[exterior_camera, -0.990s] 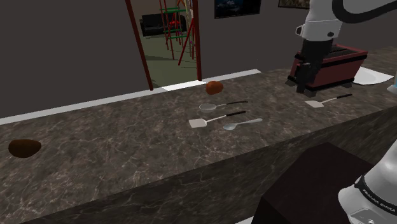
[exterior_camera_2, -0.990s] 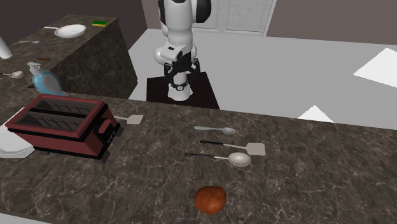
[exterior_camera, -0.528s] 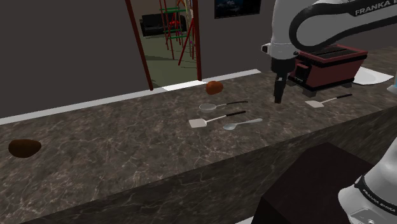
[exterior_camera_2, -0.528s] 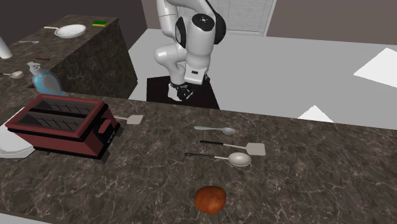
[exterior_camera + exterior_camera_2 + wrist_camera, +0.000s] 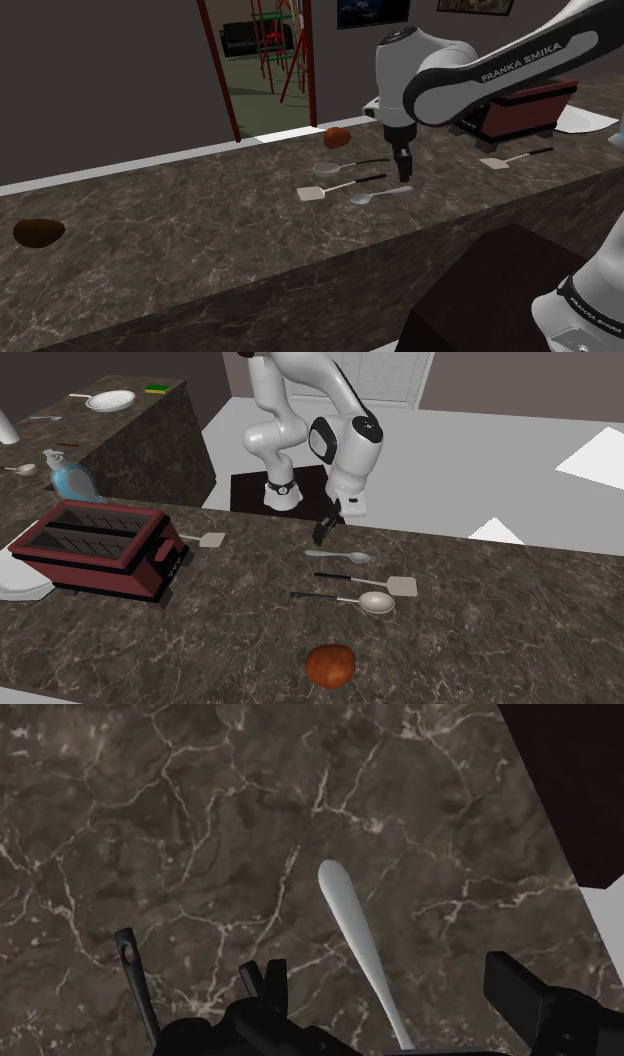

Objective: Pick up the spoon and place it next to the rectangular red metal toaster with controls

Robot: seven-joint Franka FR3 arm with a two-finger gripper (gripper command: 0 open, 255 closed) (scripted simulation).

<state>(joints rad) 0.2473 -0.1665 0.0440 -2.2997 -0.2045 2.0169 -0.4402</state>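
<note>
A small silver spoon [image 5: 380,194] lies on the dark marble counter [image 5: 200,250], near its front edge. My black gripper [image 5: 404,168] hangs open just above the spoon's handle end, without touching it. The second exterior view has the gripper [image 5: 321,533] over the handle tip of the spoon [image 5: 340,556]. Through the wrist camera the pale handle [image 5: 350,919] runs between my spread fingers, with the gripper [image 5: 390,996] holding nothing. The dark red toaster [image 5: 520,105] stands further along the counter, to the shoulder view's right; it is also seen as the toaster [image 5: 100,547].
Beside the spoon lie a black-handled spatula [image 5: 400,586] and a larger black-handled spoon [image 5: 375,602]. Another spatula [image 5: 211,539] lies by the toaster. A brown round lump [image 5: 329,665] sits at the far edge, another [image 5: 38,232] far off. A white plate [image 5: 585,120] lies behind the toaster.
The arm has swung from the toaster towards the shoulder view's left and come down over the spoon's handle. Nothing on the counter has moved.
</note>
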